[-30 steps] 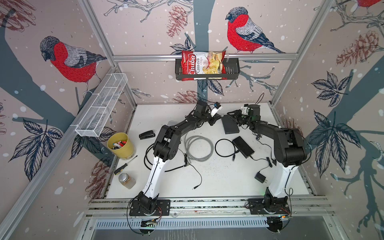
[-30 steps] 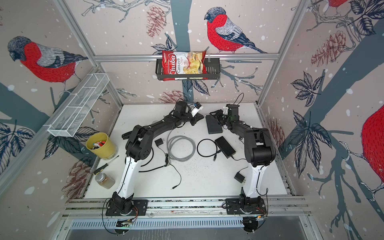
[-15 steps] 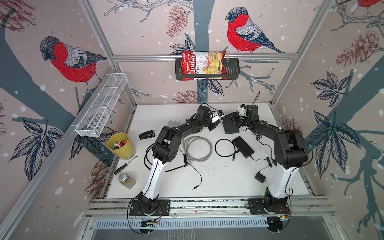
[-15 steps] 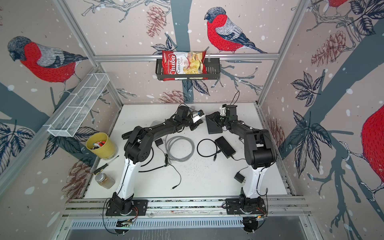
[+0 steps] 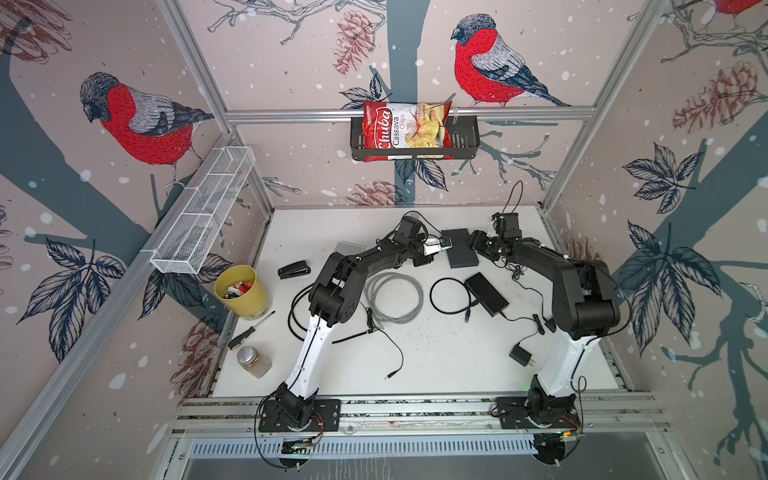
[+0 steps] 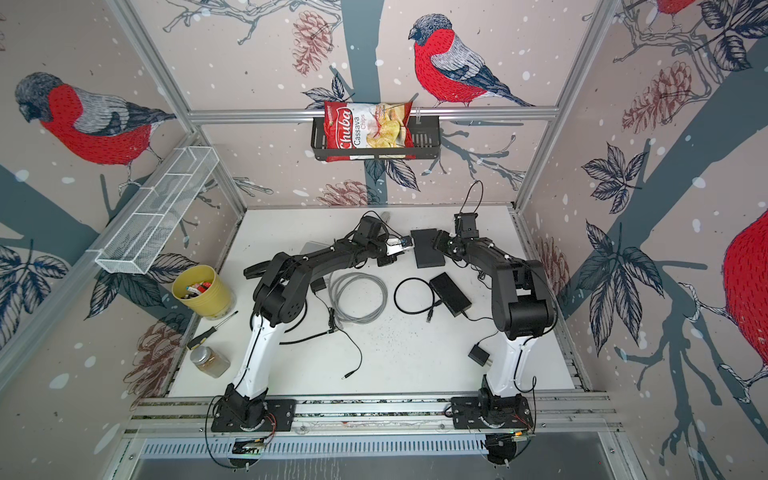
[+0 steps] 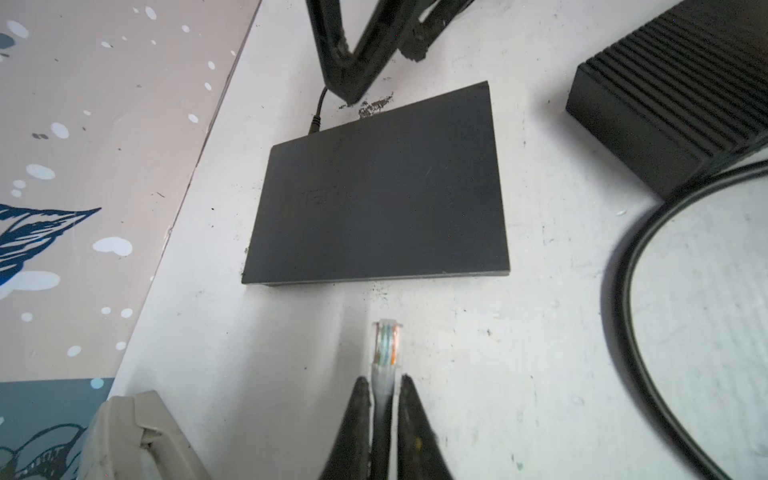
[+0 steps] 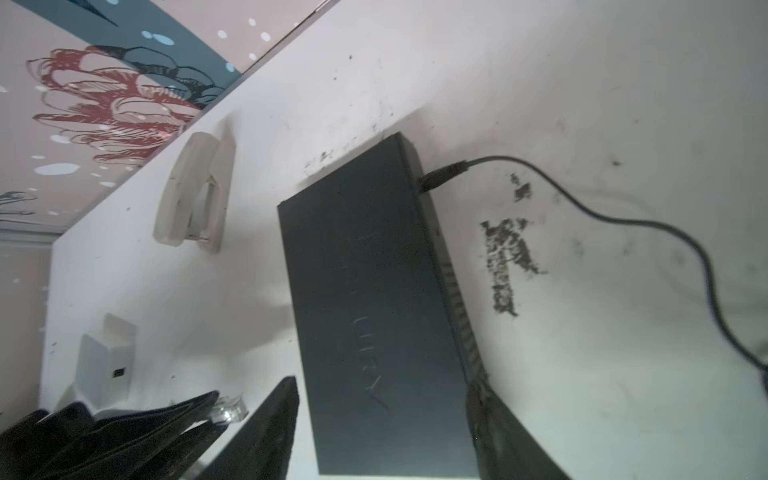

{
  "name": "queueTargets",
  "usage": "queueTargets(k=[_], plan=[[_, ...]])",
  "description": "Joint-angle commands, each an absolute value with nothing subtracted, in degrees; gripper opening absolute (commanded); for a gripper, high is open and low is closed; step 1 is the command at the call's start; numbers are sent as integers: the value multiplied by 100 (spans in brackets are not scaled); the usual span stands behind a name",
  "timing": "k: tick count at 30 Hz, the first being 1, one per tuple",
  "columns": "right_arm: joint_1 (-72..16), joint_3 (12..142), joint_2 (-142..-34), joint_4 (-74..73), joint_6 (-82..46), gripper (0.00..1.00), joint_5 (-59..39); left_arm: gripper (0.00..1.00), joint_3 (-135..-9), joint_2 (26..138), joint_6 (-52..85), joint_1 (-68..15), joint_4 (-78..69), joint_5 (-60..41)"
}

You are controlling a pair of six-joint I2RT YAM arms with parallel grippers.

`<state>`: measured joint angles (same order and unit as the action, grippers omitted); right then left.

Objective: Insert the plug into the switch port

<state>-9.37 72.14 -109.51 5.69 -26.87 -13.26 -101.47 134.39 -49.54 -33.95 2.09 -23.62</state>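
Nearest the left wrist camera, the left gripper [image 7: 384, 384] was clenched on the clear RJ45 plug [image 7: 387, 343]. It pinched the boot just behind the connector, which pointed at the network switch [image 7: 378, 195]. A strip of bare table [image 7: 519, 340] lay between them, so the plug was not yet in. The switch lay flat, and I could make out no port on its near edge. Beyond it the right gripper [image 7: 382, 78] stood released with its jaws spread, one tip near the rear edge by the power cable [image 7: 318, 110]. With nothing bracing it, the switch would likely slide back under a push. The plug could also pivot in so thin a pinch and jam. A second earlier, the left gripper had held the plug higher and farther from the switch.
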Motion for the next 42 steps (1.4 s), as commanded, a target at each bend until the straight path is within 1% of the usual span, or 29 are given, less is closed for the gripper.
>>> queueTargets(k=[1,5,13,16,21,24,26,27,29,33,35,42], plan=[[-949,7306,-11047,884,-2368,68,-727,6,-10483,13635,-5379,-3494,1063,-2236],[-950,7337,-11171,898,-2274,71,-723,6,-10869,13913,-5475,-3599,1521,-1867],[-976,7445,-11346,835,-2237,73,-1037,6,-11153,14102,-5141,-3704,1549,-1419],[-963,7445,-11333,798,-2268,73,-1089,6,-11243,14024,-4679,-3735,1660,-1159],[-937,7501,-11401,782,-2232,74,-1223,7,-11146,13897,-4057,-3786,1784,-1133],[-908,7559,-11484,857,-2172,74,-1287,7,-11779,14164,-3459,-3804,2417,-821],[-879,7532,-11462,836,-2148,75,-1305,6,-12310,14352,-3057,-3806,3017,-943],[-864,7524,-11461,834,-2145,74,-1310,6,-12373,14377,-2894,-3808,3108,-994],[-820,7516,-11452,811,-2147,74,-1343,6,-12262,14318,-2452,-3814,3061,-1102],[-765,7571,-11509,818,-2065,75,-1531,6,-11714,14084,-1787,-3814,2525,-1305],[-756,7671,-11570,941,-1942,77,-1590,6,-11549,14038,-1626,-3831,2387,-1309],[-765,7946,-11892,1338,-1491,77,-1544,6,-11213,14000,-1591,-3936,1908,-1321]])
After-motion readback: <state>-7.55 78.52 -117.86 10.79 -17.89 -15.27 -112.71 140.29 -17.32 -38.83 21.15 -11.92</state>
